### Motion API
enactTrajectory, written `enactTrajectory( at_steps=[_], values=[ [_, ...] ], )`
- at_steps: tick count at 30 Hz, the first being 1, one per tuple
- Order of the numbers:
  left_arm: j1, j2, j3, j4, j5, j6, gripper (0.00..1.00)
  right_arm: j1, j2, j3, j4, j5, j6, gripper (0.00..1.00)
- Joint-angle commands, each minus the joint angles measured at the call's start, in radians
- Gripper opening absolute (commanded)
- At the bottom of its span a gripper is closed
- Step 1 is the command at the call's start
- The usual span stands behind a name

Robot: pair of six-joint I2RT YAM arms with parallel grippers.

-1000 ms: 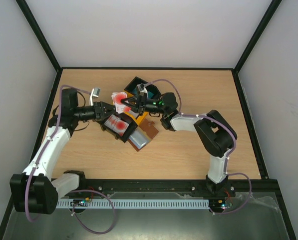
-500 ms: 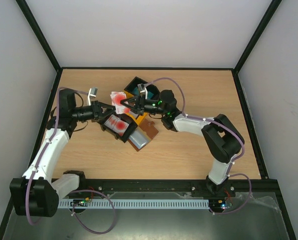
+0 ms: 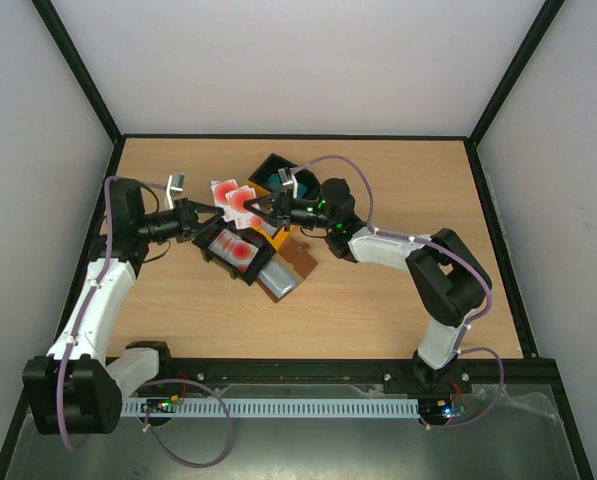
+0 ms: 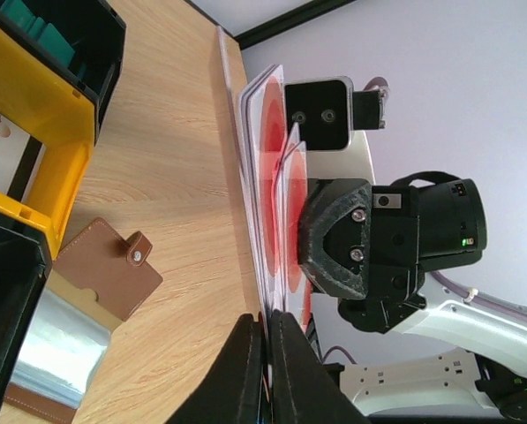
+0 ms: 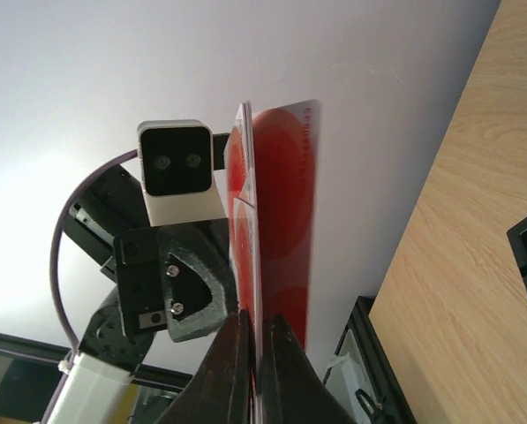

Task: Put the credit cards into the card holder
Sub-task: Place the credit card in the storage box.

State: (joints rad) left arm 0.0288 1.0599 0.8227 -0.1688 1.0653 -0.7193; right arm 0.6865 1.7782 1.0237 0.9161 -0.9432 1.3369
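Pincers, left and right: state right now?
Left pincer: shut on the edge of the red-and-white cards, held in the air.
Right pincer: shut on the same cards.

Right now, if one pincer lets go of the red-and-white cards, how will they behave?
The cards run straight edge-on: probably stiff, light. Their edges are staggered, so they likely slip on each other. The left pincer grips only an edge; some may slide out.
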Motion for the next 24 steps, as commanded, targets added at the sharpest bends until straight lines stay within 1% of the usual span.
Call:
enactTrajectory(
  at_steps=[1,4,6,9,14,16,19,24],
  values=[
    [0.014,-0.002,-0.018,0.035,0.018,-0.015,0.03,-0.004,-0.045,-0.004,0.055,-0.031,0.005,0.02],
    [0.014,-0.008,-0.019,0.039,0.022,-0.013,0.03,-0.003,-0.035,-0.009,0.107,-0.066,0.031,0.02],
    [0.015,-0.006,-0.009,-0.010,-0.017,0.024,0.03,-0.004,-0.037,-0.022,0.100,-0.063,0.027,0.02],
    [0.022,0.012,0.012,-0.130,-0.111,0.123,0.03,-0.006,-0.057,-0.061,0.028,-0.045,-0.039,0.02],
    [0.039,0.036,-0.012,-0.208,-0.160,0.204,0.03,-0.017,-0.086,-0.121,-0.075,-0.014,-0.124,0.02],
    [0.039,0.038,-0.021,-0.210,-0.161,0.213,0.03,-0.018,-0.092,-0.138,-0.089,-0.011,-0.146,0.02],
    [0.039,0.043,-0.051,-0.191,-0.143,0.212,0.03,-0.018,-0.078,-0.156,-0.055,-0.023,-0.129,0.02],
    [0.038,0.082,-0.113,-0.191,-0.169,0.231,0.03,-0.016,-0.029,-0.151,-0.063,-0.022,-0.134,0.02]
  ],
)
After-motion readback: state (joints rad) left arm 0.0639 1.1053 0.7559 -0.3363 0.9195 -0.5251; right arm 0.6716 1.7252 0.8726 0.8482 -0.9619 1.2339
